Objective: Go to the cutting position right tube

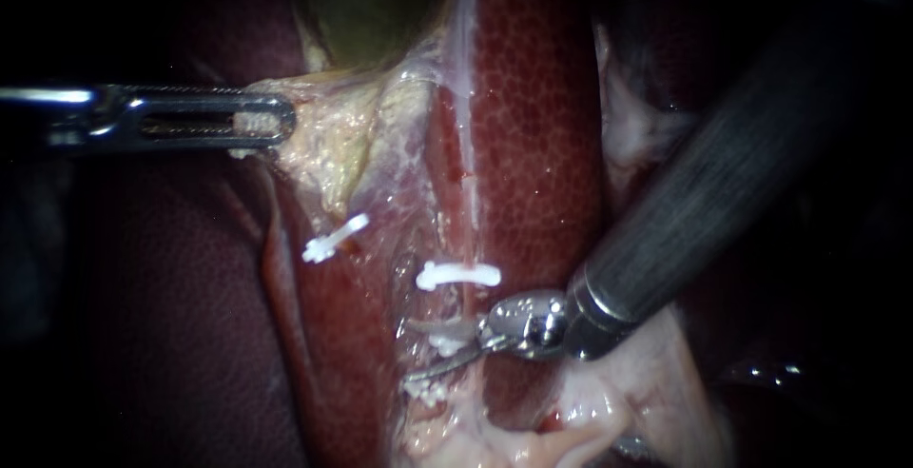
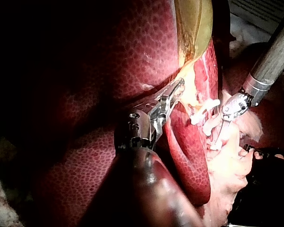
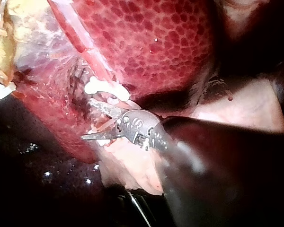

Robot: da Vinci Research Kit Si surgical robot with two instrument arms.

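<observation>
**A:** Why is the left instrument (image 1: 262, 126) out beside the gallbladder (image 1: 371, 2)?

**B:** Its end effector is clamped on the pale tissue (image 1: 319, 135) just below the gallbladder and holds it out to the side. I'd judge that is to stretch the sheet, so the tubes stand clear of the liver (image 1: 542, 145).

**A:** And the right tube?

**B:** The right tube (image 1: 464, 145) runs down the left edge of that liver lobe. It passes under the upper clip (image 1: 458, 275), then a middle clip (image 1: 445, 341) and a lowest clip (image 1: 423, 392).

**A:** Where is the right instrument (image 1: 423, 346)?

**B:** It comes in from the upper right. Its end effector is a pair of thin blades, parted narrowly with a clear gap and gripping nothing. They straddle the tube just below the upper clip, and the middle clip lies in the gap. I can't tell whether either blade touches the tube.

**A:** So is it in position?

**B:** Nearly, I'd say. A cut belongs on bare tube between clips, so the blades probably need to shift off that middle clip before closing.
</observation>
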